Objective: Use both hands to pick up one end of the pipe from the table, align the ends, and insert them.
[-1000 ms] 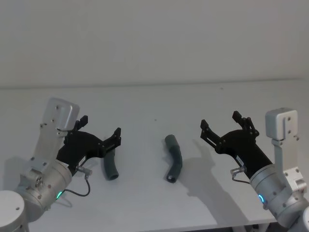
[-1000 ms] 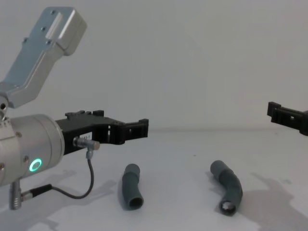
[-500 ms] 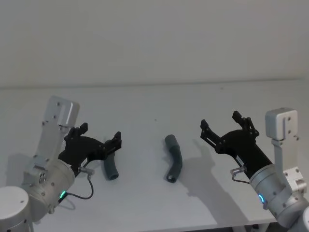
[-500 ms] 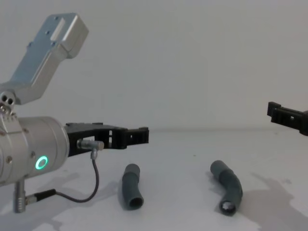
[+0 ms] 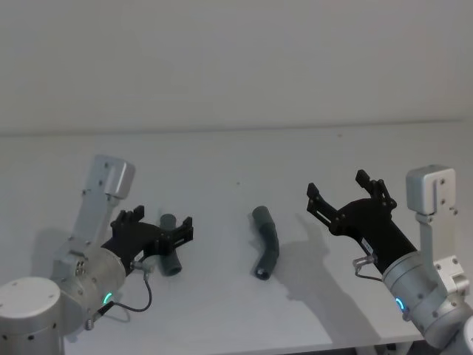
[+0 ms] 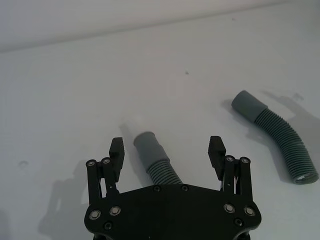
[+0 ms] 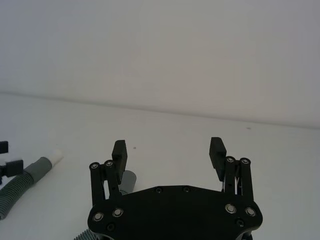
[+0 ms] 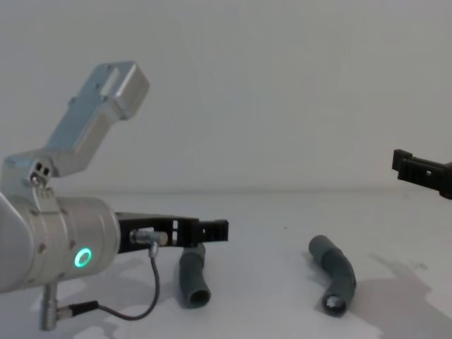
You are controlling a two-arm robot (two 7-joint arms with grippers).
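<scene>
2 pipe pieces lie on the table (image 5: 222, 159): the left piece (image 6: 154, 156) runs lengthwise between the left gripper's (image 5: 157, 220) spread jaws, cuff pointing forward, while the right gripper (image 5: 337, 185), jaws also spread, hangs apart, right of the right piece (image 5: 266, 240).

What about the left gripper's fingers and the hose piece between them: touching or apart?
Apart. The left wrist view shows bare table on both sides of the hose piece, between it and each of the open left gripper's fingers.
</scene>
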